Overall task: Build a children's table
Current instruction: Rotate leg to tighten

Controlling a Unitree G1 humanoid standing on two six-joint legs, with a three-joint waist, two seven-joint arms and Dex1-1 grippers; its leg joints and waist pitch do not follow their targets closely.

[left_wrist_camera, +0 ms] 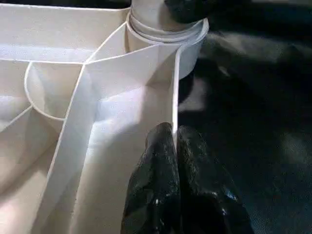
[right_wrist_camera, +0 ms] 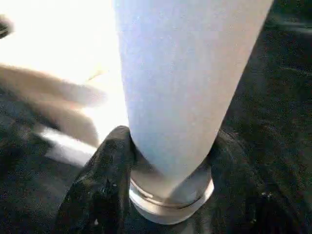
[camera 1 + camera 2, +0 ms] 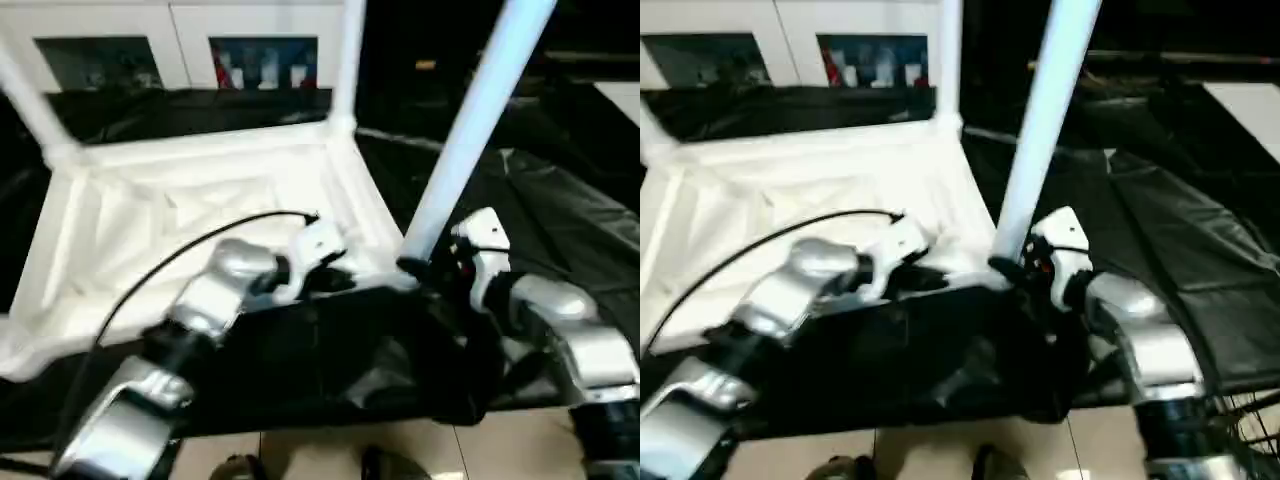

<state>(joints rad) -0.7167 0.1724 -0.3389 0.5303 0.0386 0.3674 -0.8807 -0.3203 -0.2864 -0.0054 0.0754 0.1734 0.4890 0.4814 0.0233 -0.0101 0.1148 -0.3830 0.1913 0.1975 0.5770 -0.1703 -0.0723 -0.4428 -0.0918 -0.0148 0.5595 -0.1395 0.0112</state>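
Left eye view: white plastic rectangular table top lies upside down, ribbed underside up, on a black sheet over the desk. Two long white tapered tube legs already stand in the far corners, one far left, one far right. A third white tube leg stands upright at the near right corner, its foot held low by the right gripper. The left gripper sits at the near edge of the top, just beside that corner, a black cable arching over its arm.

Right eye view: same layout. Third leg appears to lean toward the right at its upper end, but is plumb like the others.

Left wrist view: left jaws pinched narrow on the thin white side wall of the top, one finger each side, fingers black. Round corner socket just beyond, leg base collar sitting in it.

Right wrist view: right jaws half-wide, wrapped around the leg just above its collared base, black fingers on either side.

Step in hand, judged: seating the third leg. To do it well, keep the left pinch firm so the top cannot slide, keep the leg upright, then press straight down along the socket axis. Pushing while tilted risks jamming the collar.
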